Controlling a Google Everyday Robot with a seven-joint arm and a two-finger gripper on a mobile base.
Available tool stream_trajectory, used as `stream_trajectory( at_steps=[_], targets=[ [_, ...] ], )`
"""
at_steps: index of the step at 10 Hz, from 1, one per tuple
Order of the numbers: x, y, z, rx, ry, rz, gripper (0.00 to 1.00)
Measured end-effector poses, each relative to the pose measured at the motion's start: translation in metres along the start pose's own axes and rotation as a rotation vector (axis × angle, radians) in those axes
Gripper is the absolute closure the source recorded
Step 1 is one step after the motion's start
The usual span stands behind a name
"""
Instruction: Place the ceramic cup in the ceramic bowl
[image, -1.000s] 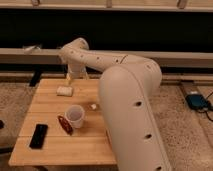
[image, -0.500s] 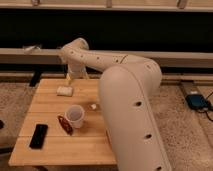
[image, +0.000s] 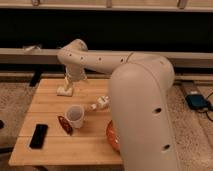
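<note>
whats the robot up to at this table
The robot's arm reaches across the wooden table, with its gripper high over the far left corner, away from the cup. The white cup stands upright mid-table, not held. The orange bowl sits toward the right, partly hidden behind the arm. The cup has not been picked up yet.

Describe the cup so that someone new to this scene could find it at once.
Over the wooden table, the gripper is at the far left part. The cup stands upright near the middle, nearer the camera. It is white and round, unlike the flat black slab to its left and the orange bowl half hidden behind the arm on its right.
</note>
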Motion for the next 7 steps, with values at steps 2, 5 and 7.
stream_trajectory(
  at_steps=[2,5,7],
  targets=[
    [0.026,0.005,-0.004,-0.009,0.022,-0.007,0.20],
    [0.071,-0.001,0.000,-0.016,0.068,0.002,0.20],
    [0.096,-0.004,0.004,-0.017,0.100,0.015,0.20]
  ],
)
